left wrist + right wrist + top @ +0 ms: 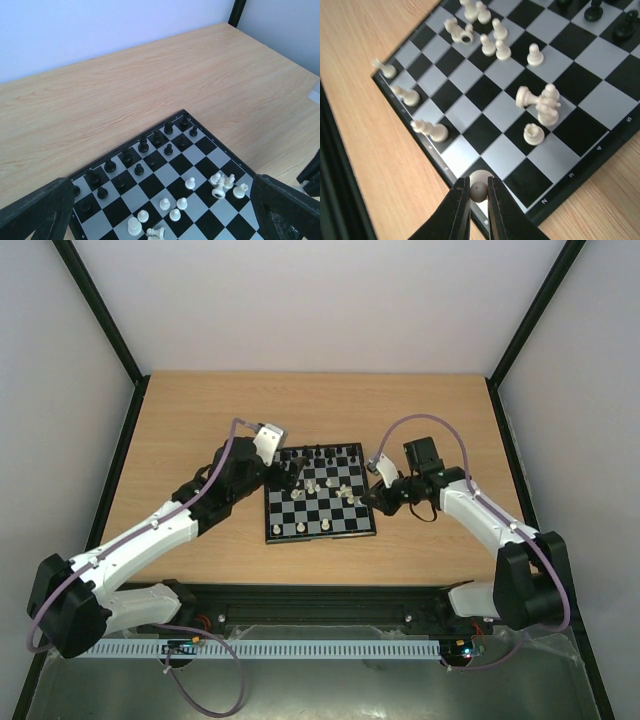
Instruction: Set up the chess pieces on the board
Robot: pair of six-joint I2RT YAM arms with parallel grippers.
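The right gripper [479, 186] pinches a cream-white chess piece [481, 176], upright at a corner of the black-and-grey checkered board [600, 102]; the left gripper [160, 210] gapes wide. Pale wooden table [200, 420], white walls [320, 300].

The wooden table [180, 420] carries the small checkered board [346, 516], lying flat near its middle.

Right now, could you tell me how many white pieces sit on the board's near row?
3 white pieces, spaced from its left corner; the right gripper holds a white pawn by the right corner.
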